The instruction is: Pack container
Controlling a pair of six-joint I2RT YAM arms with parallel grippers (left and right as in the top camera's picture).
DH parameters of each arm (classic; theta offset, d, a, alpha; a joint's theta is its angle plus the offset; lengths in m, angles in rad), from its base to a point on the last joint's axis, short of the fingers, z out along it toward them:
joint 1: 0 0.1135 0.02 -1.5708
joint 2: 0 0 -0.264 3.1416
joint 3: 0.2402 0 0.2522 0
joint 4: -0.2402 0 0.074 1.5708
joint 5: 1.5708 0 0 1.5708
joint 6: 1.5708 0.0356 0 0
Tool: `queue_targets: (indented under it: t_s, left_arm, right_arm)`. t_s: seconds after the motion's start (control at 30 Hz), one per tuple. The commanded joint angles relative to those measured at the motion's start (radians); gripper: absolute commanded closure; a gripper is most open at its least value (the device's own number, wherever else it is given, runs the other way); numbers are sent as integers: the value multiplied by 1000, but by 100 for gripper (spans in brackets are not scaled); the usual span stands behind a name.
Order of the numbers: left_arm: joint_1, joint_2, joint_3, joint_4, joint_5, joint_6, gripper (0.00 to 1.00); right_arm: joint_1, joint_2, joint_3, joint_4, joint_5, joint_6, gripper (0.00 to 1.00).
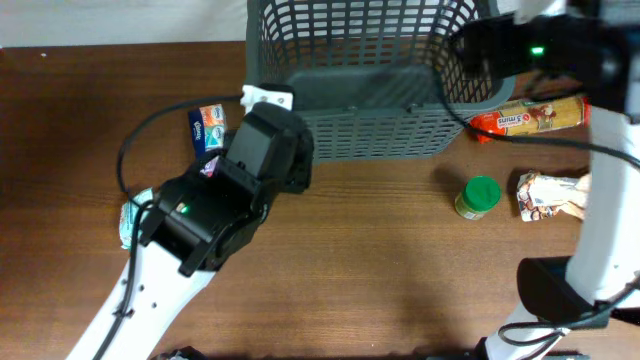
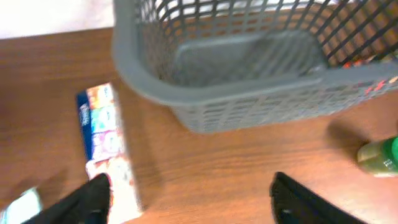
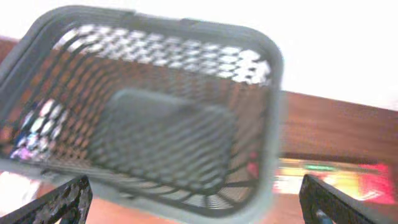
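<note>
Brown wood-grain table (image 1: pixel 380 270), white wall behind it in the wrist views.

Left gripper (image 2: pixel 189 186): jaws were apart with table and part of a blue carton showing between them. It hung well above the table, in front of the container's (image 1: pixel 370 130) near-left corner. The blue carton (image 2: pixel 99 124) lay flat beside the left finger (image 2: pixel 93 199); that view was blurry, so contact can't be judged. A green-white packet (image 1: pixel 128 222) sat partly under the left arm.

Right gripper (image 3: pixel 194 186): jaws were apart, above the container's right side, with its camera looking down into the container.

The container was a grey lattice shopping basket, upright at the far centre of the table. A red-yellow pasta pack (image 1: pixel 530 117) lay on the table just beside its right wall. A green-lidded jar (image 1: pixel 478 197) stood upright in front of the right corner, apart from it. A brown-white bag (image 1: pixel 550 193) lay near the jar's right.
</note>
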Motion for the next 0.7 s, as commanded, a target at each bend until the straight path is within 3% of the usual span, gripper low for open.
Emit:
queue_targets:
  t_s: [0.0,0.03,0.27,0.47,0.53,0.57,0.67]
  left_arm:
    - [-3,-19,17,-36,-74,6,5]
    - [-3,-19,17,-43,-83,6,0]
    - [-2,-20,17,-49,-175,6,0]
    - [-2,-20,17,-49,-240,-2,1]
    - [-2,-20,17,-49,-249,-17,0]
    - [-2,-20,17,-49,-249,-17,1]
    - [-2,-20,17,-51,-254,-17,0]
  right_arm:
    - [-106,-2,51,-7,47,43,1]
    - [-145,-2,52,-6,47,57,1]
    - [-372,16,45,-6,47,127,1]
    - [-481,86,35,-4,47,127,2]
    - [-492,124,24,-4,47,127,26]
    - [-496,145,18,-3,46,127,44]
    - [-497,214,14,-4,46,128,77]
